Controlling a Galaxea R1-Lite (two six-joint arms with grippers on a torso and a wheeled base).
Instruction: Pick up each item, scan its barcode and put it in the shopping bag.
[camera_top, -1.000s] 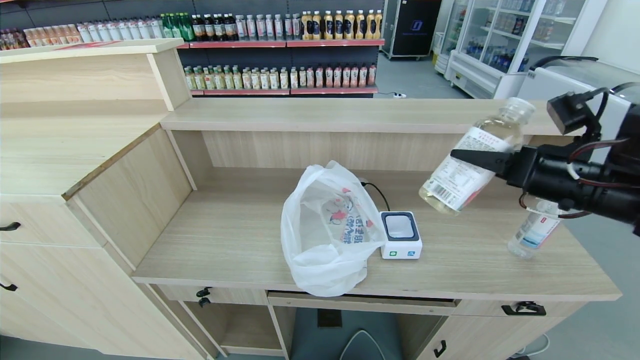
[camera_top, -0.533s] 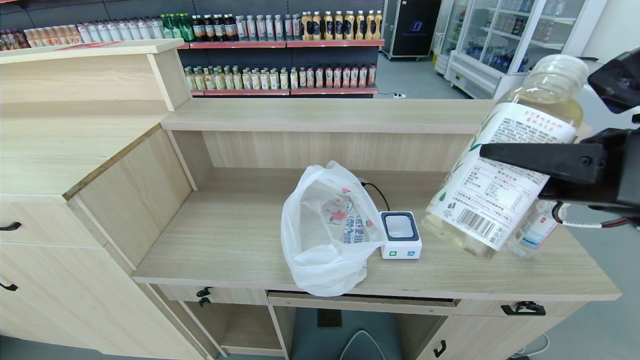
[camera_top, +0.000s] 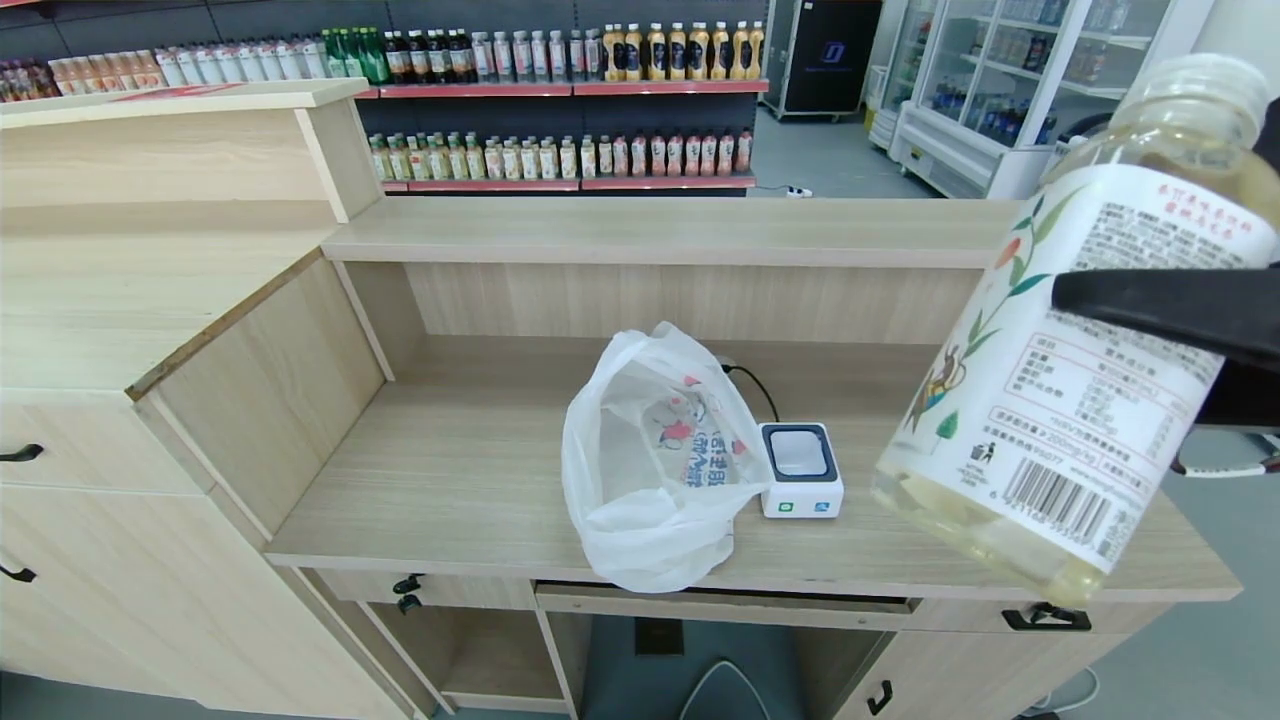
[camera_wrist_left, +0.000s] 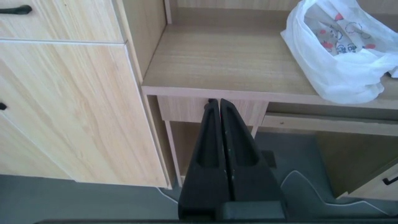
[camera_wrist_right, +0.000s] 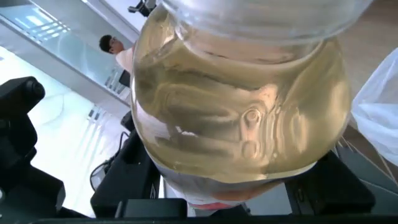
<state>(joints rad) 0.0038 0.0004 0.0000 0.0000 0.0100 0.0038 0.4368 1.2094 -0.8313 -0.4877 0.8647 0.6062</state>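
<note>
We see the right gripper (camera_top: 1075, 295) clamped on the bottle (camera_top: 1060, 400). One black finger (camera_top: 1170, 308) lies across the white label, and the other is hidden behind the bottle. The bottle is clear plastic with pale yellow liquid inside. It hangs tilted in the air off the right end of the counter (camera_top: 450, 480), close to the head camera. Its cap end points up and to the right, its base points down, and the barcode near the base faces us. In the right wrist view we look at the bottle's cap and shoulder end.

The shopping bag (camera_top: 650, 460) is white plastic and sits with its mouth open near the middle of the counter's front edge. Its bottom bulges slightly over that edge. The scanner (camera_top: 800, 468), a small white box with a dark window, stands just beside the bag's right side, and a black cable runs from it toward the counter's back wall.

The left gripper (camera_wrist_left: 219, 109) hangs low before the counter's front left corner. Its two black fingers are pressed flat together with nothing between them. Shelves of drinks (camera_top: 560, 60) line the wall behind.
</note>
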